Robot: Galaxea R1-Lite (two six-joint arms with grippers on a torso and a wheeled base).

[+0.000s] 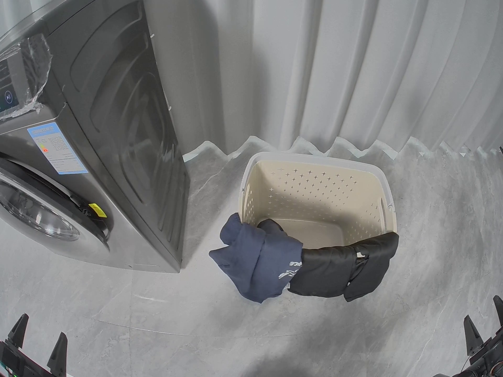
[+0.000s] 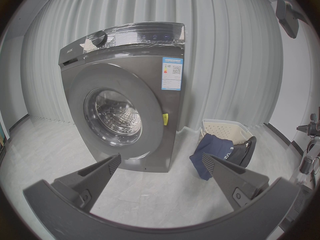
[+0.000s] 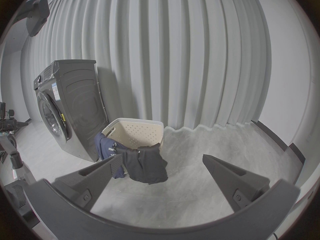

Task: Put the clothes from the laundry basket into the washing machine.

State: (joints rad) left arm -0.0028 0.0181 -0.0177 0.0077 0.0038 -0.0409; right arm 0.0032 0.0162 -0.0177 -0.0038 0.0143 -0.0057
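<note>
While clothes [image 1: 257,263] hang over basket [image 1: 314,158] rim: easy grab.
Left hand [image 1: 41,331], right hand [image 1: 483,310]: spread wide, empty.
Washer door [image 2: 113,114]: looks shut, open 1st.

The washing machine [image 1: 110,132] stands on the floor [image 1: 157,310] at the left, its door [image 1: 36,213] facing the near left. The laundry basket [image 1: 314,159] stands on the floor to its right, apart from it, just before the curtain [image 1: 340,53]. Two garments hang over the basket's near rim, touching: the left garment [image 1: 262,263] at the left corner, the right garment [image 1: 330,270] reaching the right corner.
</note>
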